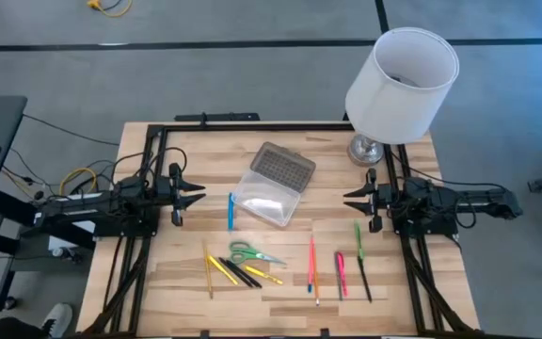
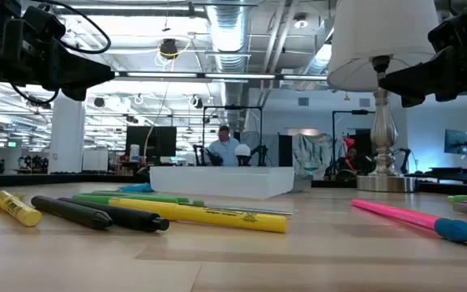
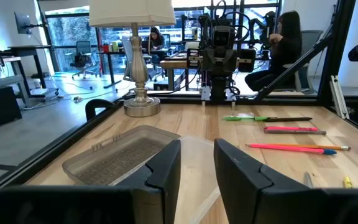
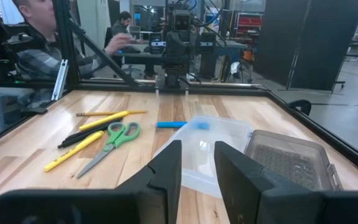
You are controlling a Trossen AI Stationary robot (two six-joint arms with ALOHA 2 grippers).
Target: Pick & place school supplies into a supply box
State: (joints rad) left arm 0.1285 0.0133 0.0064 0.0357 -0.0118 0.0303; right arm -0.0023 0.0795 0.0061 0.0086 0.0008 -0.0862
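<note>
The supply box (image 1: 269, 194) lies open mid-table, its clear tray toward the near side and its grey dotted lid (image 1: 283, 167) flat behind it. A blue pen (image 1: 231, 211) lies just left of it. Near the front edge lie green-handled scissors (image 1: 252, 254), yellow and black markers (image 1: 238, 271), and to the right pink, red and green pens (image 1: 340, 268). My left gripper (image 1: 196, 195) hovers open at the table's left, pointing at the box. My right gripper (image 1: 351, 200) hovers open at the right, facing it. Neither touches anything.
A lamp with a white shade (image 1: 402, 83) and a silver base (image 1: 368, 149) stands at the far right corner, close behind my right arm. A black frame (image 1: 252, 126) rims the table. People sit at desks beyond the table in both wrist views.
</note>
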